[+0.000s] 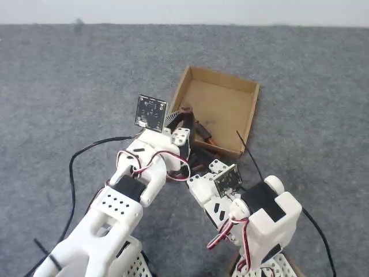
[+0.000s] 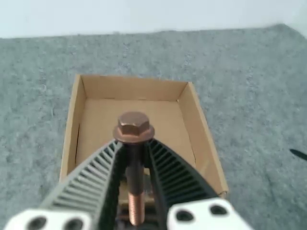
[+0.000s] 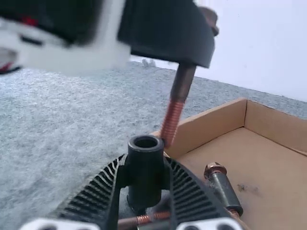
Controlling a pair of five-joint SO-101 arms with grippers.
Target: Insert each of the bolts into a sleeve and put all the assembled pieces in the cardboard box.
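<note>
Robotics lab or test bench: the desk point(image 1: 52, 81) is covered in a grey felt-like mat, with a plain white wall point(image 1: 184, 10) along the top of the frame. White plastic left arm point(image 1: 115, 208) and right arm point(image 1: 265, 216) at lower centre, loose black cable point(image 1: 72, 179), bare camera board point(image 1: 151, 111), small cardboard box point(image 1: 250, 115) at centre.

White printed shells are used throughout the left arm point(image 1: 124, 196) and the right arm point(image 1: 259, 216), with black servo blocks point(image 1: 262, 199) set between the segments. Twisted red, white and black wires point(image 1: 147, 161) are looped along the joints, and a black cable point(image 1: 71, 179) is led off the left arm. A small dark camera board point(image 1: 151, 111) is mounted at each wrist. The left gripper point(image 2: 133, 142) and the right gripper point(image 3: 145, 163) are fitted with black ribbed fingers point(image 2: 91, 177) on white mounts point(image 2: 196, 213) pierced by round holes
</note>
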